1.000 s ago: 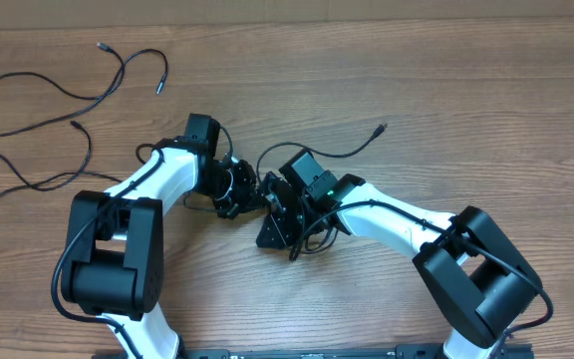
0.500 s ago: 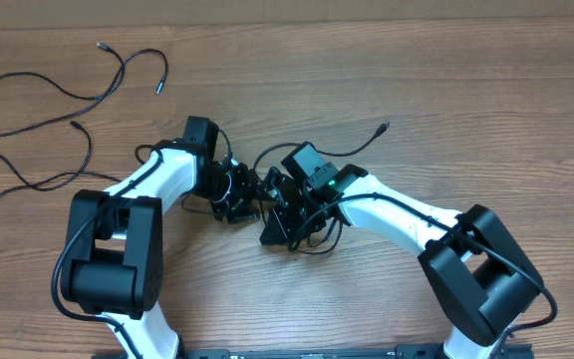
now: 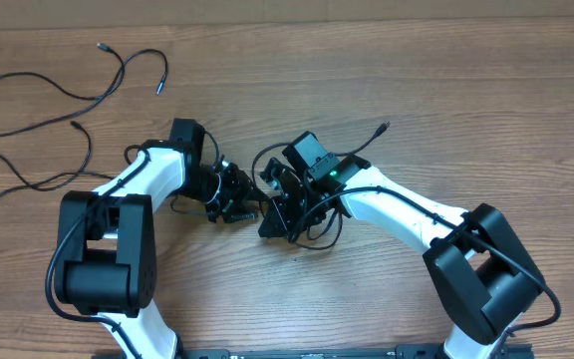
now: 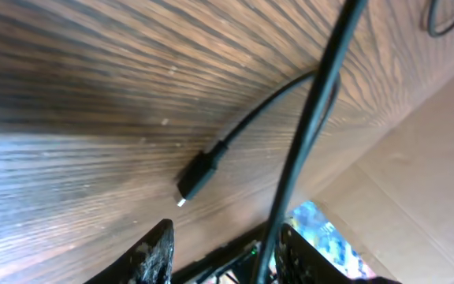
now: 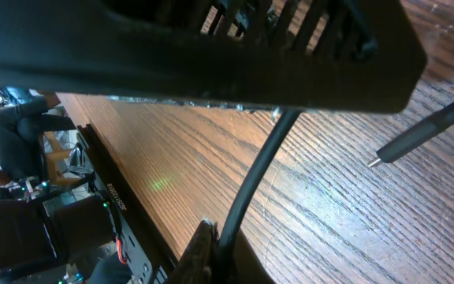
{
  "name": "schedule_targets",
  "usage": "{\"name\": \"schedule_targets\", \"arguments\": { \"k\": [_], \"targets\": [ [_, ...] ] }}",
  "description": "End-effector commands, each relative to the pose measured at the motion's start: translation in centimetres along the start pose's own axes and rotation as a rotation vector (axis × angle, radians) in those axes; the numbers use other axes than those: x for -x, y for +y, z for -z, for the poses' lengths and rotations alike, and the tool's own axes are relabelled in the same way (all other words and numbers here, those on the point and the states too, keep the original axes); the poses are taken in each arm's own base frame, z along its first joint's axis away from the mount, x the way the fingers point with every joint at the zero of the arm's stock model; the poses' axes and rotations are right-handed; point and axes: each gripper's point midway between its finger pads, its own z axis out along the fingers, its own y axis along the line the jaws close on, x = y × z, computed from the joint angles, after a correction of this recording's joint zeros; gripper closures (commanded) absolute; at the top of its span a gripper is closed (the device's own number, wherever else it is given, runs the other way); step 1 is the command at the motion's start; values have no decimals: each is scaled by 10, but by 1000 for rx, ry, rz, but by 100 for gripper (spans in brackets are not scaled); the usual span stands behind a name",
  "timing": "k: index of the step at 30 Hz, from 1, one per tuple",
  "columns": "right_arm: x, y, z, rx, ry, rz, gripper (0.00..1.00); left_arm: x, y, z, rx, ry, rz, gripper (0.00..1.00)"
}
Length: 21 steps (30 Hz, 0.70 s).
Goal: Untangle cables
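Note:
Thin black cables lie loose at the far left of the table: one looping cable (image 3: 58, 92) and another cable (image 3: 43, 181) below it. A third cable (image 3: 359, 147) runs from its plug (image 3: 382, 128) into the space between the arms. My right gripper (image 3: 273, 217) (image 5: 215, 237) is shut on this cable (image 5: 257, 177), which rises taut from the jaws. My left gripper (image 3: 251, 199) (image 4: 227, 227) is open. A taut length of cable (image 4: 310, 118) passes between its fingers, close to the right finger (image 4: 302, 252). A plug end (image 4: 198, 175) lies on the wood ahead.
The wooden table (image 3: 466, 90) stretches out to the right and far side. Both arms (image 3: 486, 274) meet at the middle near the front, the left arm's base (image 3: 193, 352) and right arm's base at the front edge. Another plug tip (image 5: 416, 134) rests on the wood.
My left gripper went from shut to open and the left arm pulled back leftward. The right gripper closed on the cable and shifted slightly up the table.

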Motion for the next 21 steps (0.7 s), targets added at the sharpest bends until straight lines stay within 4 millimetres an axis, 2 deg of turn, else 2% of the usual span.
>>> {"name": "schedule_targets", "arguments": {
  "k": [1, 12, 17, 21],
  "targets": [
    [10, 12, 7, 23, -24, 32, 96, -6, -20, 2, -92, 50, -35, 65],
    [10, 13, 7, 30, -25, 35, 96, -7, -21, 2, -95, 54, -29, 94],
    [10, 13, 7, 29, -24, 33, 96, -2, -10, 1, -34, 21, -20, 96],
    [13, 11, 15, 23, -27, 8, 96, -9, -2, 2, 4, 38, -83, 96]
  ]
}}
